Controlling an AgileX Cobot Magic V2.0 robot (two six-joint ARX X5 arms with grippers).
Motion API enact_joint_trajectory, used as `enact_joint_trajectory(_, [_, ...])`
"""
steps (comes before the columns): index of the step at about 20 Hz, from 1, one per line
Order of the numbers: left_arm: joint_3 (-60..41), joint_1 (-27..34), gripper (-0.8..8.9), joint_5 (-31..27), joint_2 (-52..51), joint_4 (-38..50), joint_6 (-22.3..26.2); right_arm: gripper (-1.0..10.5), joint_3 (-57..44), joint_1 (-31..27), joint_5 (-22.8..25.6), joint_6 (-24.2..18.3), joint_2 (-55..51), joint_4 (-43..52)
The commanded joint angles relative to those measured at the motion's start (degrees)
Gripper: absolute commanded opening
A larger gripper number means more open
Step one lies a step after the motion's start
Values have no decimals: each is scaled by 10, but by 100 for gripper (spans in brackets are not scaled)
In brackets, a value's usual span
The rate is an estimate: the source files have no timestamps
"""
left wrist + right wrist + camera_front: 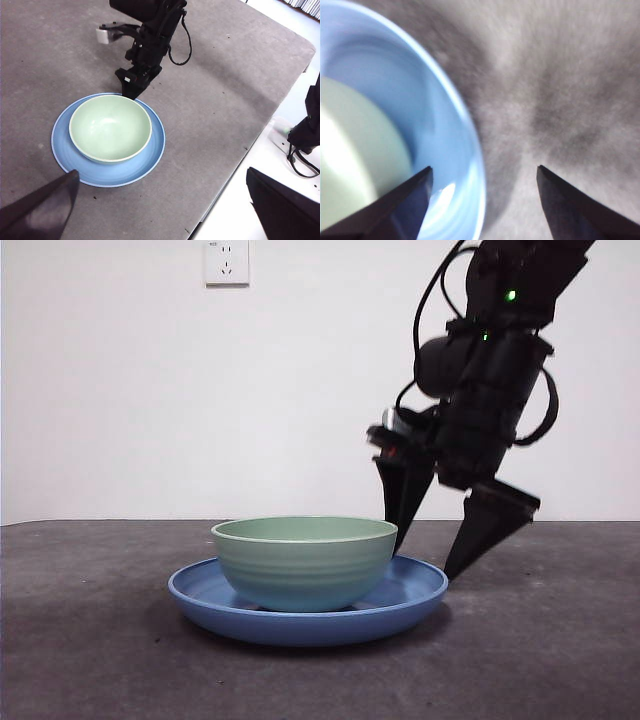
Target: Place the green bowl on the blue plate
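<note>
Judging the glossy sage-green round bowl on the wide blue plate rigid but slippery, we favoured its rim, the right gripper spread apart.

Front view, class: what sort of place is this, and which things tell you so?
Probably a lab or test room, not a home: a plain white wall with one socket, a bare grey table, and a robot arm's end effector beside a bowl on a plate.

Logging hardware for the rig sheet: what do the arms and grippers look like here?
Right arm: black, blocky housing, looped black cables, small green LEDs, a white-and-red part near the wrist. The right gripper has two black, tapered, wedge-shaped jaws. The left gripper shows only as two similar dark wedges.
</note>
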Motion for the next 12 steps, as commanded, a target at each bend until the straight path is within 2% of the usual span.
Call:
enact_joint_trajectory(1, [7, -2, 532, 2, 2, 6, -1, 349, 26, -3, 22, -1, -38, -11])
enact_joint_trajectory(4, [7, -2, 532, 2, 2, 6, -2, 452, 33, -9, 44, 0, -107, -30])
enact_joint_trajectory(7, [7, -2, 532, 2, 2, 6, -1, 501, 33, -8, 60, 2, -207, -64])
enact_joint_trajectory(12, [7, -2, 532, 2, 2, 6, -2, 621, 29, 23, 163, -1, -370, -155])
